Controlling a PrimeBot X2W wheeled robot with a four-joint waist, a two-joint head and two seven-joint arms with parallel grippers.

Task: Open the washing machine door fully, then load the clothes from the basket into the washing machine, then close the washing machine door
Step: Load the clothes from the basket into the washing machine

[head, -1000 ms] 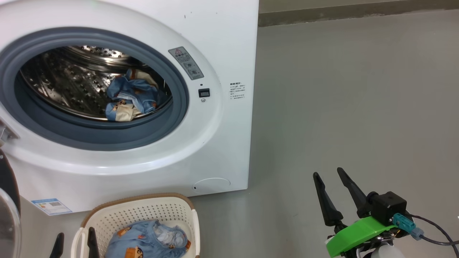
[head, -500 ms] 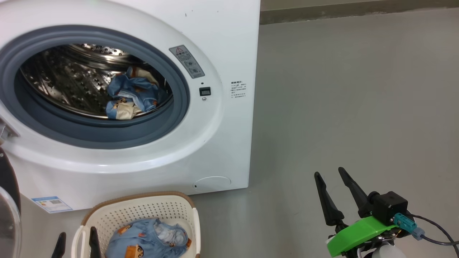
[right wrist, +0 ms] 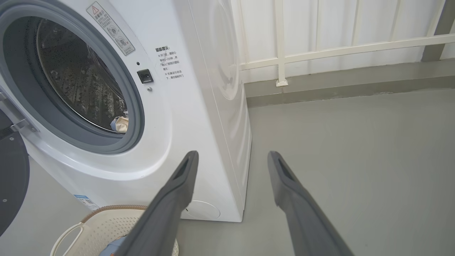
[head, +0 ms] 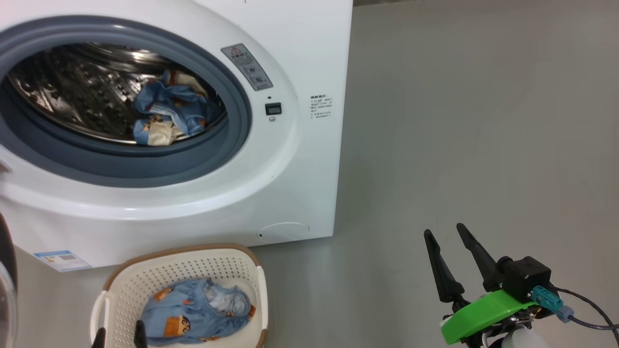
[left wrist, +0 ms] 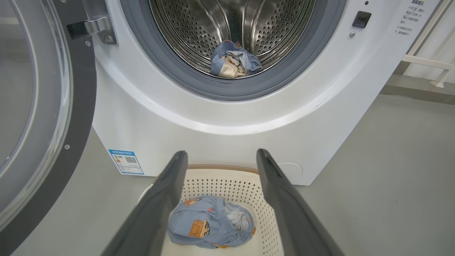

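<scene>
Blue clothes (left wrist: 209,225) lie in the basket (left wrist: 227,183) straight ahead of the left gripper (left wrist: 221,153), its jaws apart and empty; the right gripper (head: 444,230), also apart, stands far aside.

A laundry corner, possibly on an enclosed balcony, is suggested by a large white front-loading washing machine (head: 300,159) set on a bare grey floor (head: 483,121). It is backed by a white barred railing (right wrist: 280,42) and fronted by a cream perforated plastic basket (head: 193,268).
</scene>
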